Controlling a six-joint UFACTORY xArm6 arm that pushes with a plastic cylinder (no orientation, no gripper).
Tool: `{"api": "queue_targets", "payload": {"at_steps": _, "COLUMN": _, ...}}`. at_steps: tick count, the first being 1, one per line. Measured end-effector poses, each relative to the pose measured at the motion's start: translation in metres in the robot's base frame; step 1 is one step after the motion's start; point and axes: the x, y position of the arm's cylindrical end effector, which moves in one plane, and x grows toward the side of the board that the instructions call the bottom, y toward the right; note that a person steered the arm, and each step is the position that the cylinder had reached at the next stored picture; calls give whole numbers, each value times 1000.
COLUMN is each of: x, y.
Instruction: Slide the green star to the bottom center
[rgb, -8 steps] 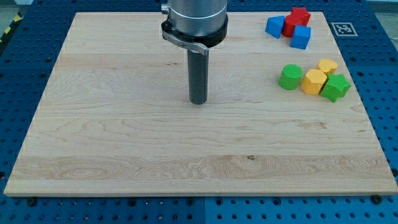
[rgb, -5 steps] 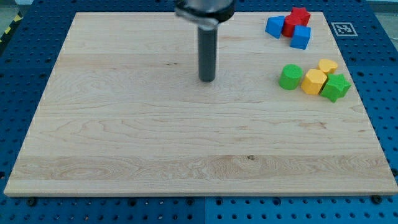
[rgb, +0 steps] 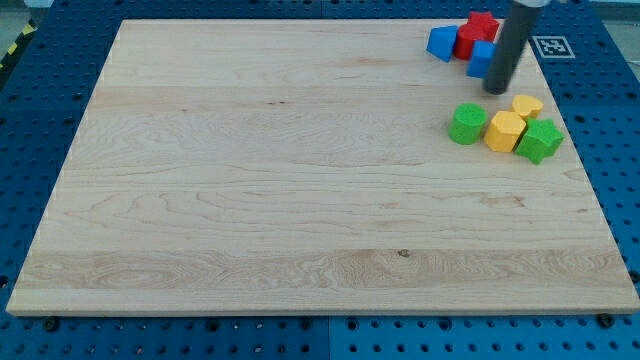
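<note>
The green star (rgb: 541, 140) lies near the board's right edge, touching a yellow hexagon block (rgb: 505, 131) on its left. A second yellow block (rgb: 527, 106) sits just above them. A green cylinder (rgb: 467, 123) lies left of the yellow hexagon. My tip (rgb: 497, 90) stands above this cluster, a little up and left of the green star, just left of the upper yellow block and not touching the star. The rod partly hides a blue block (rgb: 481, 60).
Near the view's top right, two red blocks (rgb: 475, 34) and another blue block (rgb: 441, 43) sit bunched together on the wooden board (rgb: 300, 200). A fiducial marker (rgb: 552, 46) sits off the board's top right corner.
My tip has moved from the board's upper middle far to the right, ending just above the green and yellow cluster. No block has moved.
</note>
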Motion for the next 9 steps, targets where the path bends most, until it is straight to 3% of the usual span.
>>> {"api": "queue_targets", "payload": {"at_steps": 1, "x": 23, "y": 51}}
{"api": "queue_targets", "payload": {"at_steps": 2, "x": 60, "y": 60}}
{"api": "queue_targets", "payload": {"at_steps": 7, "x": 125, "y": -24}}
{"api": "queue_targets", "payload": {"at_steps": 9, "x": 179, "y": -54}}
